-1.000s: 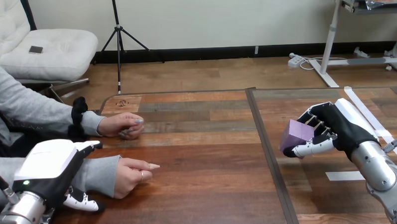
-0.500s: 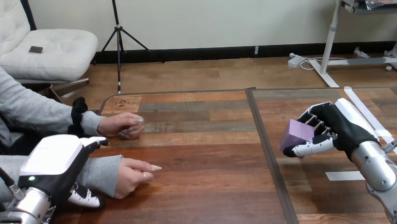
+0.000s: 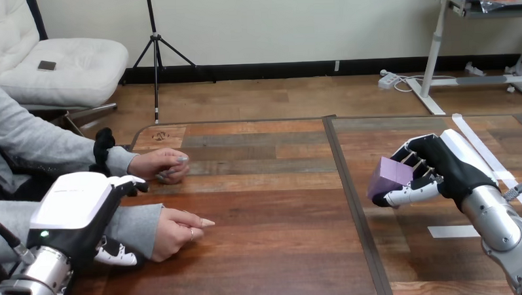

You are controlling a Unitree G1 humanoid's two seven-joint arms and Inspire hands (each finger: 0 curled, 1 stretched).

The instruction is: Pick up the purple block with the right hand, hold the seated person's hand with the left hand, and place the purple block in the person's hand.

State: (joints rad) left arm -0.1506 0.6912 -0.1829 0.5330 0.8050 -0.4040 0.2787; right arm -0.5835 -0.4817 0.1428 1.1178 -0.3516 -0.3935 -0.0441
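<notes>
Right hand (image 3: 442,164) clasps purple block (image 3: 389,172); left hand (image 3: 77,213) sits over person's nearer wrist (image 3: 143,227), grip indeterminate.

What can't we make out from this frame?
Head view:
- Whether the left hand grips the person's near wrist: the hand's own white back covers the contact.
- The block, right side: hidden inside the right hand that is curled round it.
- The person's far hand: it lies closed, so its inside is hidden.
</notes>
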